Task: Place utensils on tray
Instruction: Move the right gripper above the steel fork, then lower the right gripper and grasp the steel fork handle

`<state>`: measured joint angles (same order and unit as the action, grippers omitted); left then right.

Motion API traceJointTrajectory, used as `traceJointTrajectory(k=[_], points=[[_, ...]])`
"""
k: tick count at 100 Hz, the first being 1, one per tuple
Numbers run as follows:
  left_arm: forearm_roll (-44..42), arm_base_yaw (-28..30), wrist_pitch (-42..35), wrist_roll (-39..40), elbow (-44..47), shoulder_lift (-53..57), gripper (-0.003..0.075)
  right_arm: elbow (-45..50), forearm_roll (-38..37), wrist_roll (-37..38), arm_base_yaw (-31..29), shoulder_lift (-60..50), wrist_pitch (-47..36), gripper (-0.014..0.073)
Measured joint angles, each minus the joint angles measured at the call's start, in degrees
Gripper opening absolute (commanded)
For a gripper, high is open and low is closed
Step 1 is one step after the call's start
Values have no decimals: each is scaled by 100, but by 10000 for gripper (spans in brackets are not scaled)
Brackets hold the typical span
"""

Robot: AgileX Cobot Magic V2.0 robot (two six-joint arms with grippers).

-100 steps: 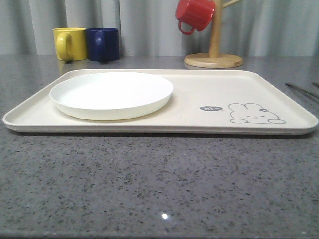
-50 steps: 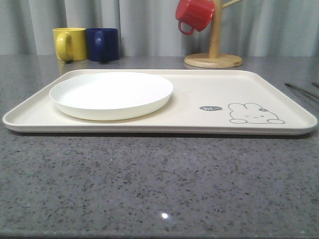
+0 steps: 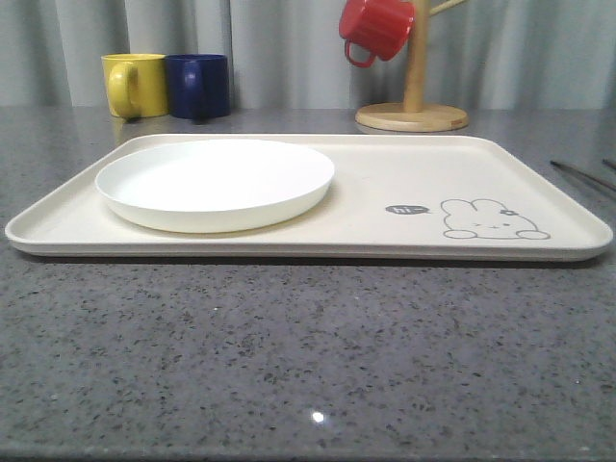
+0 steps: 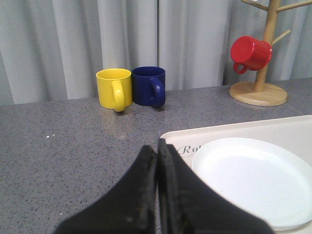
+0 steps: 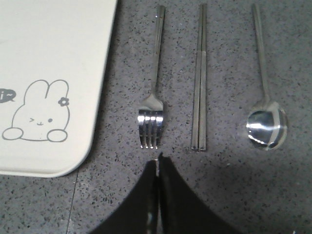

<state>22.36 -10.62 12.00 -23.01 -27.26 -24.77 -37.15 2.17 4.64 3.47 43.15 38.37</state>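
The cream tray (image 3: 385,183) lies across the grey counter with a white plate (image 3: 216,183) on its left half and a rabbit drawing at its right. In the right wrist view a fork (image 5: 152,97), a pair of chopsticks (image 5: 200,83) and a spoon (image 5: 265,107) lie side by side on the counter beside the tray's (image 5: 53,58) rabbit corner. My right gripper (image 5: 157,161) is shut and empty, just short of the fork's tines. My left gripper (image 4: 157,146) is shut and empty, by the tray's (image 4: 253,127) corner with the plate (image 4: 253,178).
A yellow mug (image 3: 135,85) and a navy mug (image 3: 198,85) stand behind the tray at the back left. A wooden mug tree (image 3: 414,96) with a red mug (image 3: 375,29) stands at the back right. Thin utensil ends (image 3: 582,176) show at the far right edge.
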Motion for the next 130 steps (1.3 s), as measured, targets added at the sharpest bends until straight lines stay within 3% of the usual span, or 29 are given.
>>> traceJointTrajectory(k=[13, 23, 49, 104, 130], points=[[0, 0, 0, 0, 0, 0, -17, 0, 27, 0, 0, 0, 12, 349], [0, 0, 0, 0, 0, 0, -17, 0, 67, 0, 0, 0, 78, 420], [0, 0, 0, 0, 0, 0, -17, -319, 133, 0, 0, 266, 223, 414], [0, 0, 0, 0, 0, 0, -17, -2120, 171, -284, 135, 3009, 341, 414], [0, 0, 0, -4, 0, 0, -17, -2323, 158, -306, 135, 3763, 308, 414]])
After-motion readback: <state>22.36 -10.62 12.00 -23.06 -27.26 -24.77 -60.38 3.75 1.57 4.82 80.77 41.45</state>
